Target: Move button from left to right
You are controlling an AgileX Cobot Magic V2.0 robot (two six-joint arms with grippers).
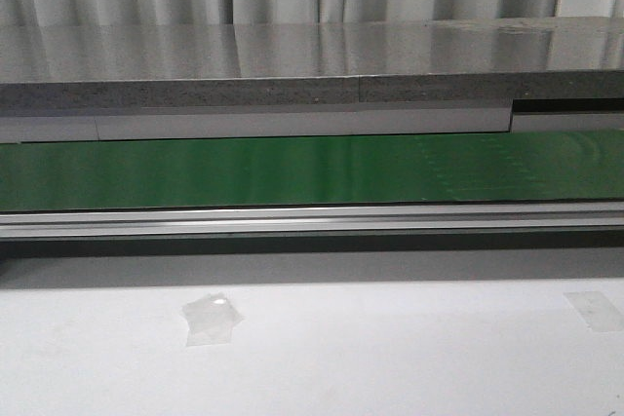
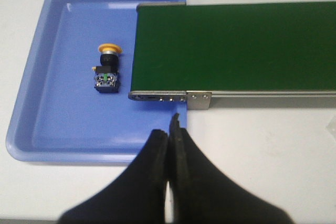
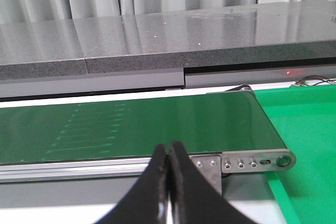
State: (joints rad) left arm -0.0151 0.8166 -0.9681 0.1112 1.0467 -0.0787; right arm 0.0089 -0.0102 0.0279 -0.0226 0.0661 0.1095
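The button (image 2: 107,68) lies on its side in a blue tray (image 2: 47,114) in the left wrist view, its yellow-orange ring pointing away from the black body. My left gripper (image 2: 169,129) is shut and empty, hovering over the tray's near rim beside the belt's end, well apart from the button. My right gripper (image 3: 168,153) is shut and empty, in front of the green conveyor belt (image 3: 131,124) near its right end. Neither gripper nor the button shows in the front view.
The green belt (image 1: 312,170) runs across the front view with a metal rail (image 1: 312,218) before it and a grey ledge (image 1: 292,65) behind. Its left end (image 2: 173,97) overlaps the blue tray. A green tray (image 3: 304,145) sits at the belt's right end. Tape patches (image 1: 211,319) lie on the white table.
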